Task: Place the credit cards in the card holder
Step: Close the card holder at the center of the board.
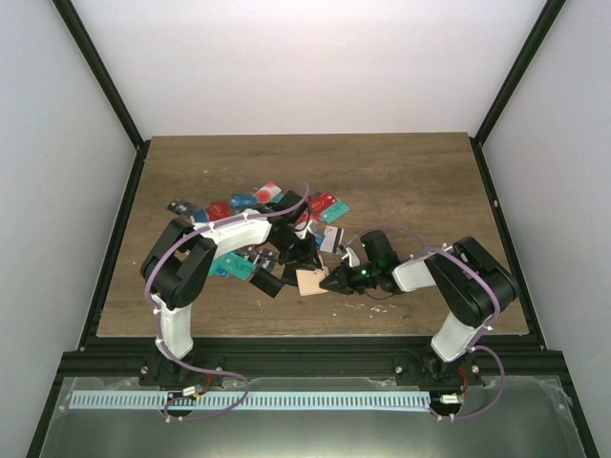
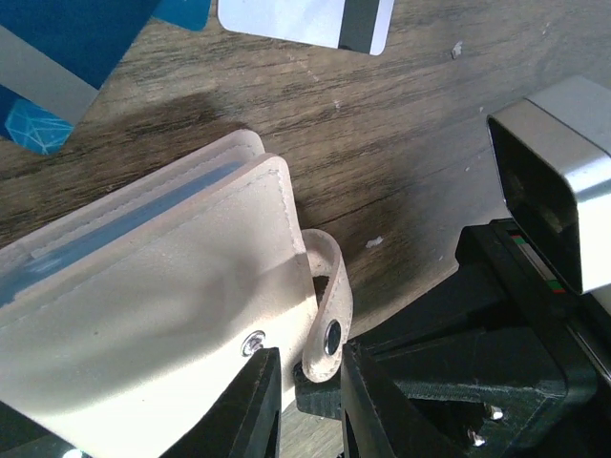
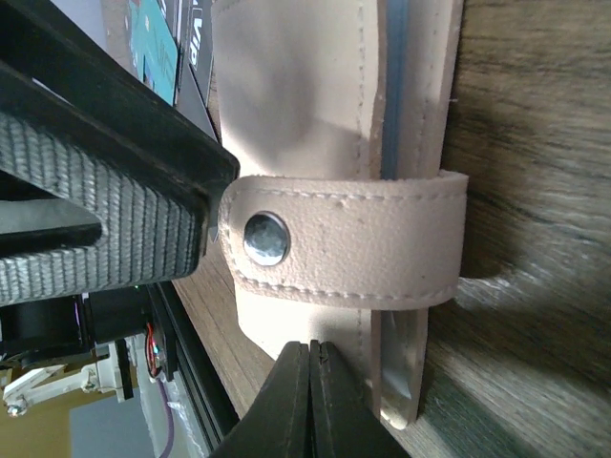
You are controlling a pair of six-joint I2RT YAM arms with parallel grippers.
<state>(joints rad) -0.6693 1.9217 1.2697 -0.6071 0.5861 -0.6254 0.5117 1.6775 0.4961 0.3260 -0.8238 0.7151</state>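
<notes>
Count: one card holder (image 1: 311, 281) near the table's (image 1: 410, 181) front edge, a blue card edge (image 2: 124, 224) in its slot. The credit cards (image 1: 277, 202) behind it overlap too much for you to count. Both arms bend inward toward the holder. Your left fingers (image 3: 105, 229) are part open at its snap tab; your right fingers (image 3: 296, 410), pressed together, touch its edge beside the snap tab (image 3: 344, 239).

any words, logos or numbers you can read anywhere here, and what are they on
Only "VIP" reads clearly.
On the credit cards: print too small in the top view.
On the dark card beside the card holder: white letters that read "VIP".
On the card holder: no print, only a metal snap.
</notes>
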